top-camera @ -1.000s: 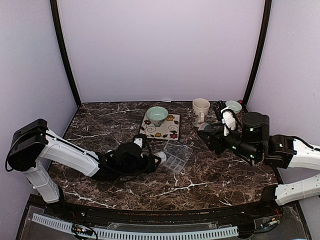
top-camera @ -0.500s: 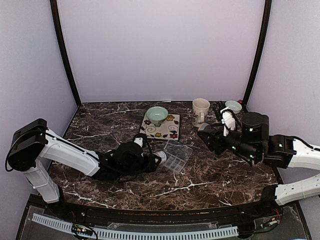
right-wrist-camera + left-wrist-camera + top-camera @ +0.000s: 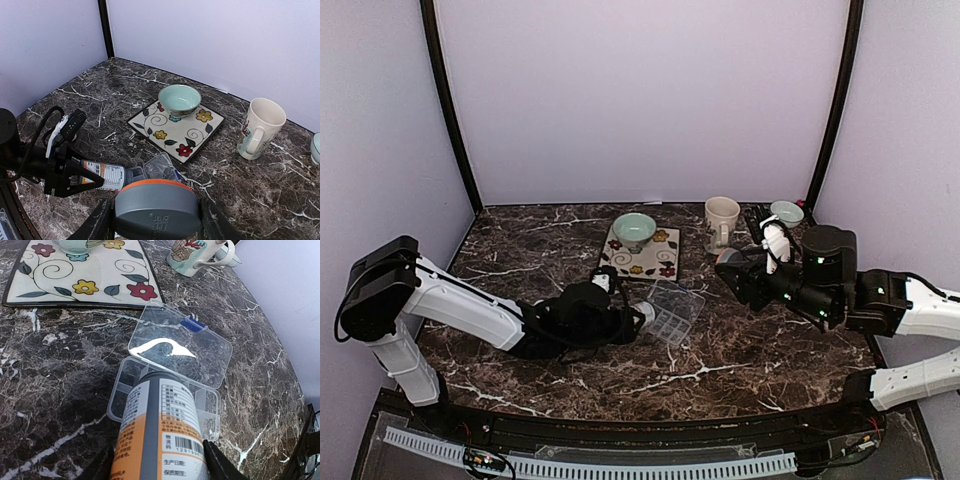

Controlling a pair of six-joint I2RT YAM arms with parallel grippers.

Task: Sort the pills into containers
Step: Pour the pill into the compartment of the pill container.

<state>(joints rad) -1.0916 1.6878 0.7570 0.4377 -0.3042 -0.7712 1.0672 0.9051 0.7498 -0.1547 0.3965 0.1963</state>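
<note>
Shifted right, left jaws grip the Chinese-labelled orange bottle point(image 3: 160, 440); right jaws hold grey cap point(image 3: 156, 209).

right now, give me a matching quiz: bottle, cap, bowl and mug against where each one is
Things:
1 bottle
2 cap
3 bowl
4 mug

Places:
a on the flowered mat
b in the right gripper
c standing on the table
d in the left gripper, pointing at the pill box

Pairs: 1-d, 2-b, 3-a, 4-c
</note>
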